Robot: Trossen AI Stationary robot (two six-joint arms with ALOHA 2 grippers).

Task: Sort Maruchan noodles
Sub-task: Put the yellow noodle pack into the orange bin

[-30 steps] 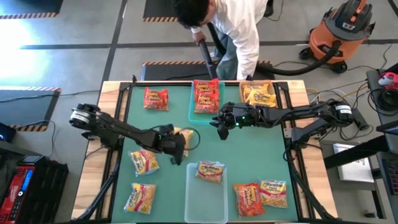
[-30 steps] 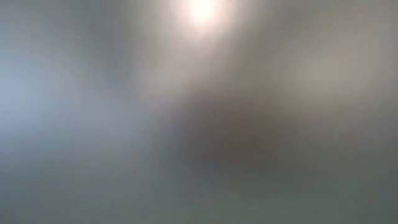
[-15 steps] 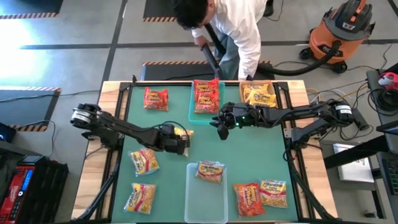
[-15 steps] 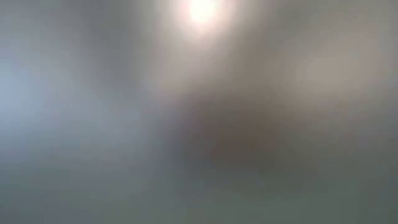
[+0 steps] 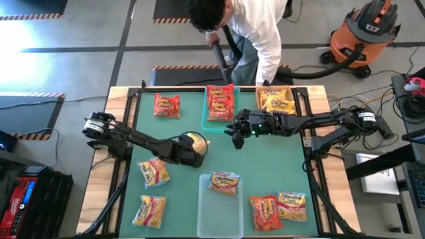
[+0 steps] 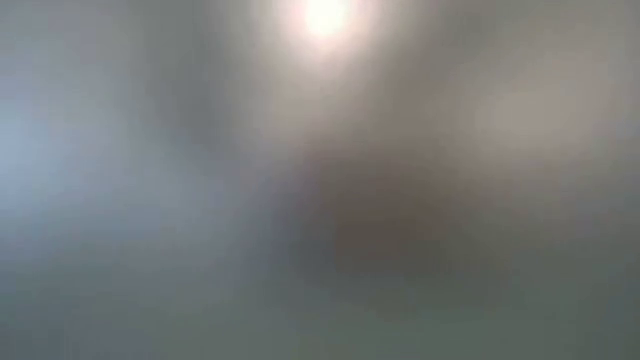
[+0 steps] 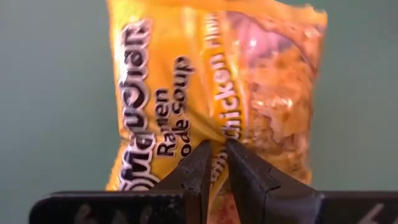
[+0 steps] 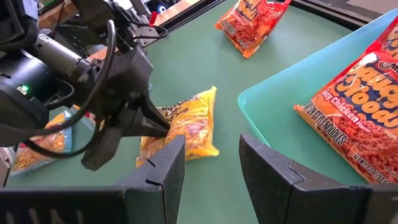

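Note:
My left gripper (image 5: pixel 188 151) is shut on a yellow Maruchan chicken packet (image 5: pixel 196 142) at the middle of the green mat. The packet also shows in the left wrist view (image 7: pixel 211 81) and the right wrist view (image 8: pixel 186 127). My right gripper (image 5: pixel 236 138) is open and empty, just right of the packet and near the teal bin (image 5: pixel 204 118). Red packets (image 5: pixel 220 103) lie in the teal bin, yellow ones (image 5: pixel 276 101) in the far right bin, and one yellow-orange packet (image 5: pixel 224 182) in the clear bin. My left gripper pinches the yellow packet between its two fingers at a crease near one short end (image 7: pixel 214 142). The fingers come from the table's left, slanting down (image 8: pixel 149 118). The packet sticks out beyond the fingertips, tilted; I cannot tell whether its lower edge touches the mat.
Loose packets lie on the mat: a red one (image 5: pixel 167 105) far left, two yellow-orange (image 5: pixel 153 172) (image 5: pixel 149 211) near left, and a red (image 5: pixel 265 211) and a yellow-orange (image 5: pixel 292 206) near right. A person (image 5: pixel 246 26) with a vacuum hose bends over the far edge.
My left gripper has come down slightly and turned with the yellow packet. The packet has tipped up, and more of it shows beyond the fingers than before. My right arm has kept still.

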